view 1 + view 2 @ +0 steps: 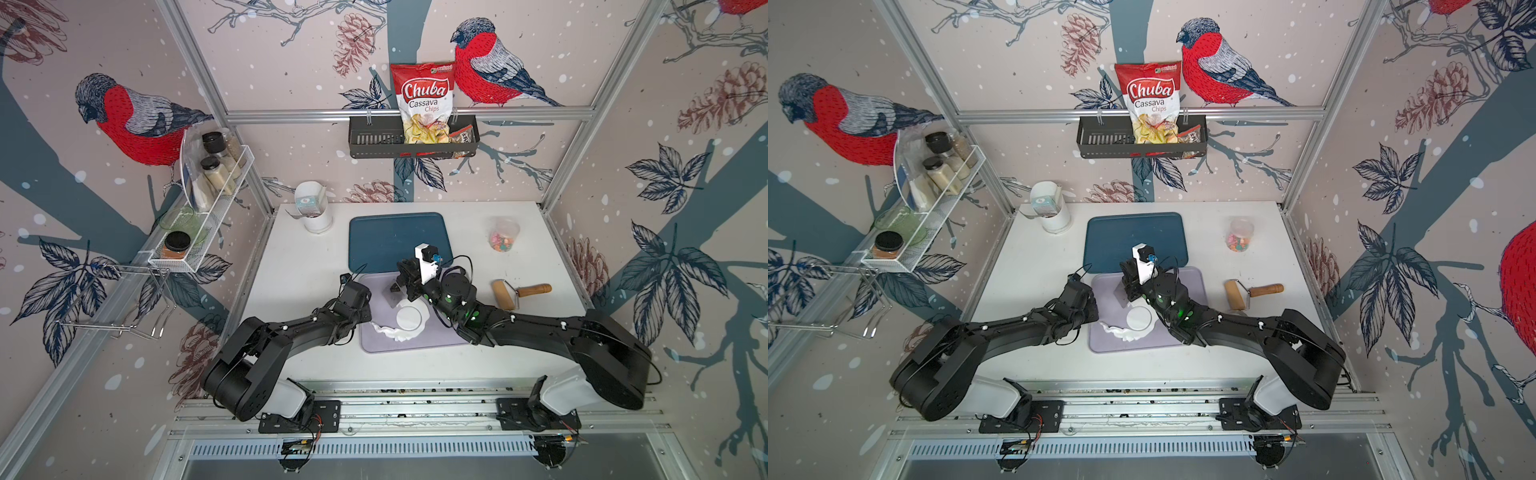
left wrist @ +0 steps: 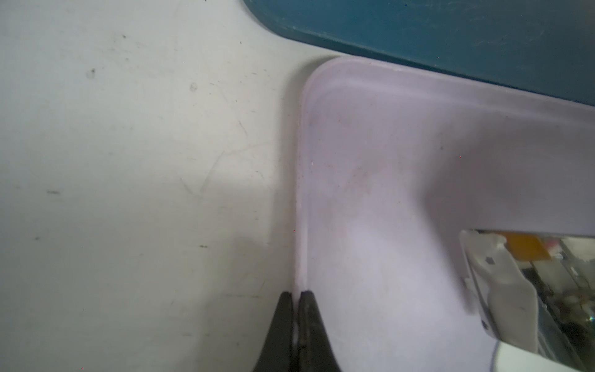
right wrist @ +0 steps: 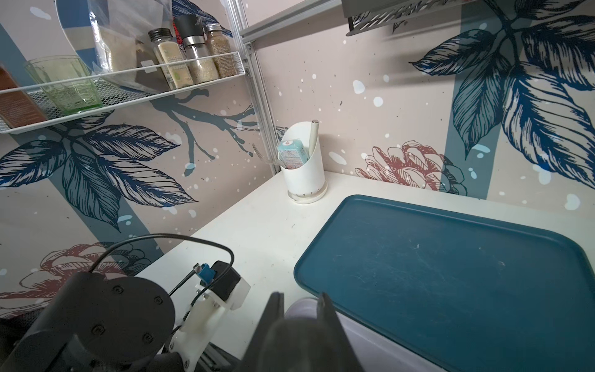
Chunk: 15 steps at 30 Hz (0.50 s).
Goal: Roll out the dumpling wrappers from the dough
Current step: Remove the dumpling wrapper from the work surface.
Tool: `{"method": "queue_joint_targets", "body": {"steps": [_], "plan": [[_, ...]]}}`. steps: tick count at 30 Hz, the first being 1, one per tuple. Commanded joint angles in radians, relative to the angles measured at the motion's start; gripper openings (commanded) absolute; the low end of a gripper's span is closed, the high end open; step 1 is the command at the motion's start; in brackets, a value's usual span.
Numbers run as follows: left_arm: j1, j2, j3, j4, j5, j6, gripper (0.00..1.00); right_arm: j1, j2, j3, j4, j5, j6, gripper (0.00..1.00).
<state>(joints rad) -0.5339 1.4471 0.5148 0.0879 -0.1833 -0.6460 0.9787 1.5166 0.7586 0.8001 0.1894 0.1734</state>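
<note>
A round white dumpling wrapper (image 1: 409, 318) (image 1: 1138, 318) lies flat on the lilac tray (image 1: 415, 345) (image 2: 370, 193). Ragged white dough (image 1: 392, 332) (image 1: 1121, 332) curls around its near-left side. My right gripper (image 3: 301, 298) (image 1: 397, 286) is shut on a shiny metal spatula. It holds the spatula over the tray's far part, just beyond the wrapper. My left gripper (image 2: 296, 294) sits at the tray's left edge. Its jaws are pinched shut on the tray's rim.
A teal tray (image 1: 397, 241) (image 3: 450, 273) butts against the lilac tray's far edge. A wooden rolling pin (image 1: 519, 293) lies to the right. A white holder (image 1: 316, 212) stands at the back left, a small jar of coloured sweets (image 1: 503, 235) at the back right.
</note>
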Motion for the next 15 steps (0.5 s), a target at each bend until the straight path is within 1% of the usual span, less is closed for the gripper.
{"method": "queue_joint_targets", "body": {"steps": [1,4,10,15], "plan": [[0.004,0.0,-0.001,-0.041,0.003,0.014,0.06,-0.003,0.024,0.028,0.05,0.037,-0.035,0.0],[0.003,-0.002,-0.002,-0.043,0.007,0.015,0.06,-0.006,0.047,0.036,0.038,0.044,-0.047,0.0],[0.004,0.001,-0.008,-0.039,0.002,0.009,0.05,-0.02,0.044,0.025,-0.022,0.069,-0.042,0.0],[0.004,-0.002,-0.01,-0.042,-0.005,0.003,0.04,-0.024,0.021,-0.01,-0.064,0.141,-0.068,0.0]]}}
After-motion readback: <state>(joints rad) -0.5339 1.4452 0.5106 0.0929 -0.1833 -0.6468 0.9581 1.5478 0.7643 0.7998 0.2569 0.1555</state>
